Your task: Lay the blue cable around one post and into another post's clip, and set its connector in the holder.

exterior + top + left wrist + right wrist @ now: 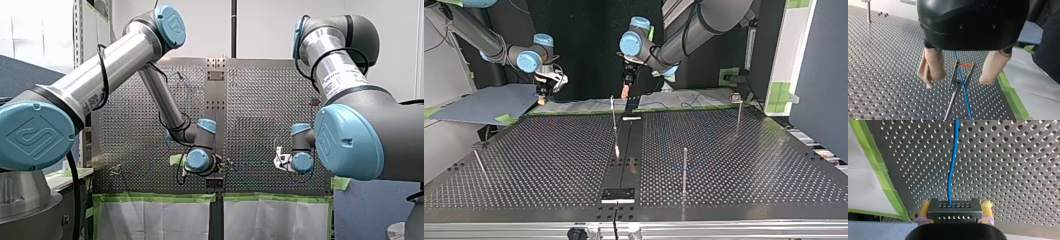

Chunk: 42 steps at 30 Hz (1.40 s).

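In the right wrist view my right gripper (pixel 955 204) is shut on the cable's black connector (pixel 954 212), with a yellow pad on each side. The blue cable (pixel 950 170) leaves the connector and runs ahead over the perforated table. My left gripper (pixel 960 80) is open, its beige padded fingers (pixel 931 67) standing either side of a thin metal clip post (pixel 956 86) with orange tips. The blue cable (pixel 963 87) passes through that clip's fork. In the top view my left gripper (pixel 625 92) hangs at the table's far edge near the middle, and my right gripper (pixel 543 94) is further left.
Upright posts stand on the table: one near the front (pixel 684 170), one with a clip head at the far right (pixel 738 112), and a slanted one at the left (pixel 479 162). A black plate (pixel 618 194) sits on the centre strip. Green tape (pixel 885 187) and white sheeting edge the table.
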Each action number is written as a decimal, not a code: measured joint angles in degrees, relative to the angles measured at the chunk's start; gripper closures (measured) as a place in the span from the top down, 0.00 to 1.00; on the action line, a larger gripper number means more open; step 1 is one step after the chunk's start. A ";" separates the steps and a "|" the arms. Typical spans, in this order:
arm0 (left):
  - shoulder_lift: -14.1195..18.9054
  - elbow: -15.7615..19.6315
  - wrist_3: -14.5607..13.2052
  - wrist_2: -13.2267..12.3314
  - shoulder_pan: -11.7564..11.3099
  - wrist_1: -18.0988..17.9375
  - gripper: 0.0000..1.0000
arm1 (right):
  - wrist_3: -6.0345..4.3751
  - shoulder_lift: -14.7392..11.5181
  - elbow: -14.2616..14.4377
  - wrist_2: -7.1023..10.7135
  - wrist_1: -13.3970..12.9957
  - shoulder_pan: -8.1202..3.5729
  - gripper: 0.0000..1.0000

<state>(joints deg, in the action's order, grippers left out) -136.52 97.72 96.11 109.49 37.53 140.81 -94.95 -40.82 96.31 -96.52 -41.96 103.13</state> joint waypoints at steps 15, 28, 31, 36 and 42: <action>1.92 1.57 -0.10 1.48 0.73 1.00 1.00 | -0.20 -0.01 0.00 0.12 -0.04 -0.11 0.20; 9.11 8.71 4.47 6.29 1.92 1.54 1.00 | -0.80 0.03 0.00 1.01 -0.08 -0.35 0.20; 10.85 10.45 5.19 7.73 1.63 3.15 1.00 | -1.00 0.03 0.02 1.18 0.01 -0.45 0.20; 13.67 13.26 7.29 8.66 0.71 5.89 1.00 | -1.28 0.03 0.01 1.34 0.11 -0.60 0.20; 17.14 16.73 10.25 9.38 -0.57 9.36 1.00 | -1.70 0.05 0.03 2.14 0.10 -0.69 0.20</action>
<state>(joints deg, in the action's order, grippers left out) -119.38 114.45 106.36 118.88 36.96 150.17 -96.64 -40.78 96.34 -94.37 -41.87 102.44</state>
